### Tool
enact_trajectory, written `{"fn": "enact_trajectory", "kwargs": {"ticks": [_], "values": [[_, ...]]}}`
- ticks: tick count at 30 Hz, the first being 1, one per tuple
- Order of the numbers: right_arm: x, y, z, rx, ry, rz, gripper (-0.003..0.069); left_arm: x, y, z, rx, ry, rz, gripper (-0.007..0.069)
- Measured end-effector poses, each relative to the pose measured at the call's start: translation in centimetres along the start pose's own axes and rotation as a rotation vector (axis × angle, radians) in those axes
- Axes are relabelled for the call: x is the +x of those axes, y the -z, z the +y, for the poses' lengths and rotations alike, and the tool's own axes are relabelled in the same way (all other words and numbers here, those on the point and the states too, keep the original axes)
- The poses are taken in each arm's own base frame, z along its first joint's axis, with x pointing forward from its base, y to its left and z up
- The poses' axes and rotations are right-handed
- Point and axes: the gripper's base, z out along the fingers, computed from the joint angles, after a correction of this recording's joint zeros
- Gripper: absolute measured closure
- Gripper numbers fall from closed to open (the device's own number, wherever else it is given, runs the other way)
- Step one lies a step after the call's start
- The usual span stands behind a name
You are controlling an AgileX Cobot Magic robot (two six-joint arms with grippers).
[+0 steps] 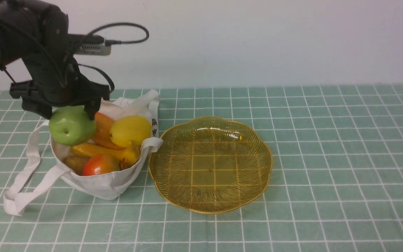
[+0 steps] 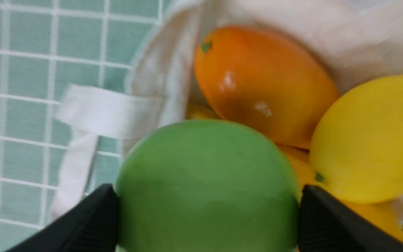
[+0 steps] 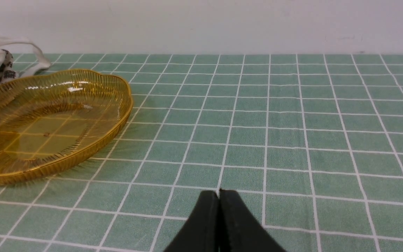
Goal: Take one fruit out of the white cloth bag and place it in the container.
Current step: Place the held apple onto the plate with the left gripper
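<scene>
At the white cloth bag (image 1: 100, 183) rim, left gripper (image 1: 67, 114) clamps the fruit (image 1: 71, 126) — container (image 1: 210, 164) beside; right gripper (image 3: 219, 196) closed.

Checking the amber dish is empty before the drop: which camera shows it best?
The front view: the whole amber dish shows from above, rim complete, nothing in it. The right wrist view sees it low from the side, cut off at the picture's edge. The left wrist view misses it.
</scene>
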Motion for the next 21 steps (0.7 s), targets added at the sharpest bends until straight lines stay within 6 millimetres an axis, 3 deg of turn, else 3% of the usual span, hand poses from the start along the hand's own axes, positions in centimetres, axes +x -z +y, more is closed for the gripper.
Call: {"fn": "enact_trajectory", "kwargs": {"ticks": [4,6,8,11,13,18,21], "values": [[0.0,0.0,0.0,0.0,0.0,0.0,0.0674,-0.8,4.4,-0.1,0.065,-0.015,-0.071,0.0031],[0.0,0.0,0.0,0.0,0.0,0.0,0.0674,-0.7,6.2,-1.4,0.167,-0.046,-0.089,0.0031],[0.0,0.0,0.0,0.0,0.0,0.0,0.0674,-0.2,6.8,-3.2,0.272,-0.073,-0.069,0.0031],[0.0,0.0,0.0,0.0,0.0,0.0,0.0674,1.0,5.9,-8.1,0.434,-0.173,-0.006,0.0031],[0.0,0.0,0.0,0.0,0.0,0.0,0.0674,1.4,5.2,-10.0,0.47,-0.214,0.012,0.0031],[0.0,0.0,0.0,0.0,0.0,0.0,0.0674,3.5,0.3,-16.4,0.507,-0.335,0.08,0.0031],[0.0,0.0,0.0,0.0,0.0,0.0,0.0674,4.2,-1.3,-18.7,0.52,-0.36,0.065,0.0031]]}}
